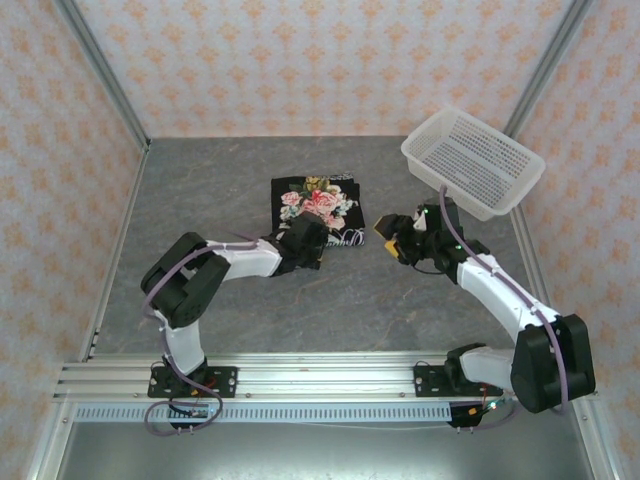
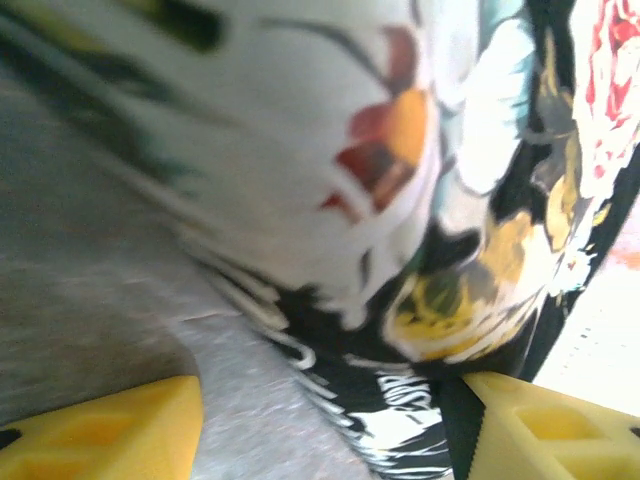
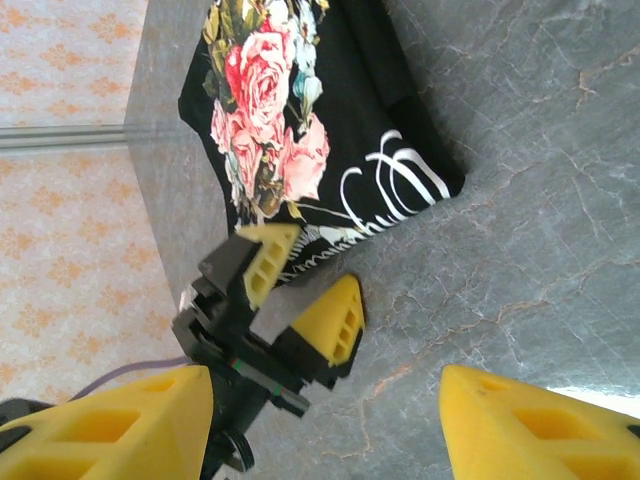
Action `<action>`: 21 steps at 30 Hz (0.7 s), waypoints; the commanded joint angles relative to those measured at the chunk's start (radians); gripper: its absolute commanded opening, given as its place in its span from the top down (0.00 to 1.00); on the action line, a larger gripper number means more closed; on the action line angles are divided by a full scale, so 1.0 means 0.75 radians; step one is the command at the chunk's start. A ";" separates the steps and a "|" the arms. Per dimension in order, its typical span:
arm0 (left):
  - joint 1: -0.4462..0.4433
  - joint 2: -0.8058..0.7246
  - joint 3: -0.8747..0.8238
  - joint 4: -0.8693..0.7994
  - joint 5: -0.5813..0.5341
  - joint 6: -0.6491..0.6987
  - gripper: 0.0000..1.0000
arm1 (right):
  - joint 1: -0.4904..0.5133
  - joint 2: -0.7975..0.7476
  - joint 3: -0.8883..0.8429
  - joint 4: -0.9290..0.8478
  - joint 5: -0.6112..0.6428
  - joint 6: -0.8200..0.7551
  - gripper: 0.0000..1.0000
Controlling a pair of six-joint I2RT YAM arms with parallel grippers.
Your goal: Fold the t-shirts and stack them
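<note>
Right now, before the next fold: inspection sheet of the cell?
Surface: grey marbled table, no spills or marks seen.
Job's things: one black t-shirt, folded, rose print up, lying flat mid-table.
Clutter: white basket at the far right, empty.
End effectors: left end effector open at the shirt's near edge; right end effector open over the table beside the shirt, holding nothing.
Cables: purple cable looped along the left arm, off the cloth.
Surroundings: floral-patterned walls; metal rail along the near edge.
</note>
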 commanded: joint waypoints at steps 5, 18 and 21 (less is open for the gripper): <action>0.034 0.133 0.131 0.060 -0.097 -0.021 0.56 | -0.009 -0.015 -0.019 0.022 -0.034 -0.003 0.39; 0.398 0.033 0.025 0.005 0.007 0.225 1.00 | -0.011 0.031 0.031 -0.026 0.013 -0.020 0.40; 0.553 -0.033 -0.018 -0.061 0.082 0.381 1.00 | -0.010 0.046 0.045 -0.038 0.021 -0.028 0.40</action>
